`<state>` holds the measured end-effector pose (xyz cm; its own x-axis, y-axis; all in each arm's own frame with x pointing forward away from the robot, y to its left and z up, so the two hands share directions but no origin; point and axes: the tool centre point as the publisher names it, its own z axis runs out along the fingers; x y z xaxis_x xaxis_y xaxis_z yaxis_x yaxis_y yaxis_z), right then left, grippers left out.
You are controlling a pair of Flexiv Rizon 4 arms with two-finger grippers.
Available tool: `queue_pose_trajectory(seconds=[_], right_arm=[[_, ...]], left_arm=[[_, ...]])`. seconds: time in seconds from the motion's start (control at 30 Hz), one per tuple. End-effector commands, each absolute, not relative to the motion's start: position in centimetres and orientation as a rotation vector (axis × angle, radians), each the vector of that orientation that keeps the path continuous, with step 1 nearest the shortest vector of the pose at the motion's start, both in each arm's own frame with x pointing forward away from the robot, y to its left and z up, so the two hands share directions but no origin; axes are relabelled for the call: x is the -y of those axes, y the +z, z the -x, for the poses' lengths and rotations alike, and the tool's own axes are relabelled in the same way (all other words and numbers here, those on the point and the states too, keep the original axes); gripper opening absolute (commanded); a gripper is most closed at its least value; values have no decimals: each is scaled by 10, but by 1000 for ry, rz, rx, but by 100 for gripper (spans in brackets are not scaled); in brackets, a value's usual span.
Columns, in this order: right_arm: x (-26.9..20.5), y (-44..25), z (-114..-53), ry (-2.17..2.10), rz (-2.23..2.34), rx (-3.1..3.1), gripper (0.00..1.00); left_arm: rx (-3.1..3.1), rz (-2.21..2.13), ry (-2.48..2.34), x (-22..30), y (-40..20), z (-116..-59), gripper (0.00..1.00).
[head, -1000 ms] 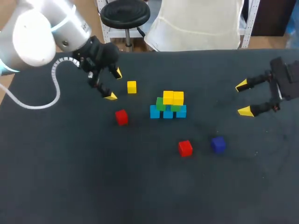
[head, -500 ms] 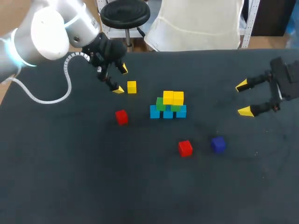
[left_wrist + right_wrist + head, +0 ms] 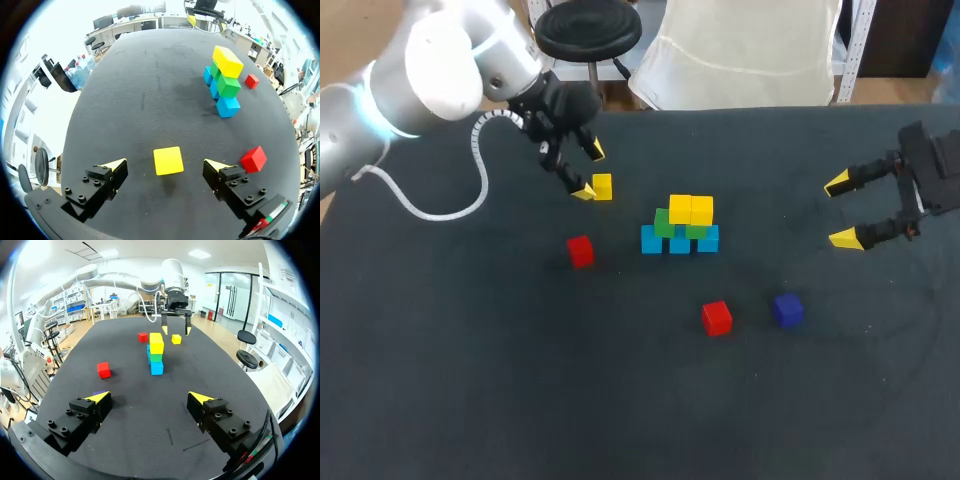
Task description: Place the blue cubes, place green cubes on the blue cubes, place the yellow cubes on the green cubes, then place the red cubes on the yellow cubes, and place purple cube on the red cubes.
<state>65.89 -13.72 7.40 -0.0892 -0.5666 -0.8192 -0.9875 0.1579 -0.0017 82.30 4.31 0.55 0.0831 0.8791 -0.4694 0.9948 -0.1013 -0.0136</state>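
A stack stands mid-table: three blue cubes (image 3: 680, 243) at the base, green cubes (image 3: 665, 222) on them and two yellow cubes (image 3: 691, 209) on top. A loose yellow cube (image 3: 602, 187) lies to its left. My left gripper (image 3: 589, 171) hovers open just above it. In the left wrist view this yellow cube (image 3: 168, 160) lies on the cloth between the spread fingertips, untouched. Two red cubes (image 3: 580, 251) (image 3: 717, 318) and a purple cube (image 3: 787, 310) lie in front of the stack. My right gripper (image 3: 841, 211) stands open and empty at the far right.
The table is covered in dark cloth (image 3: 470, 380). In the right wrist view the stack (image 3: 156, 352) stands ahead of my right gripper (image 3: 149, 397), with my left gripper (image 3: 175, 322) beyond it over the loose yellow cube (image 3: 176, 339).
My left arm has swung right and slightly back, bringing its open gripper from left of the loose yellow cube to just above it. The right arm and all cubes are unmoved.
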Motion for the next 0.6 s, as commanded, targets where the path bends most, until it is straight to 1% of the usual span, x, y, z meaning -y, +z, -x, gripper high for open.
queue_pose_trajectory(seconds=[0.03, 0.3, 0.33, 0.37, 0.43, 0.6], right_arm=[[137, 73, -660, 777, 1491, -1743, 100], [137, 73, -660, 777, 1491, -1743, 100], [137, 73, -660, 777, 1491, -1743, 100], [137, 73, -660, 777, 1491, -1743, 100], [137, 73, -660, 777, 1491, -1743, 100], [137, 73, -660, 777, 1491, -1743, 100]], left_arm=[[-1863, -2063, -540, -45, 4, -822, 100], [-1890, -2028, -549, -44, -2, -817, 100], [-1892, -2023, -548, -43, -2, -817, 96], [-1898, -2017, -547, -43, -2, -817, 84], [-1902, -2001, -545, -43, -3, -817, 74], [-1916, -1944, -541, -43, -3, -816, 69]])
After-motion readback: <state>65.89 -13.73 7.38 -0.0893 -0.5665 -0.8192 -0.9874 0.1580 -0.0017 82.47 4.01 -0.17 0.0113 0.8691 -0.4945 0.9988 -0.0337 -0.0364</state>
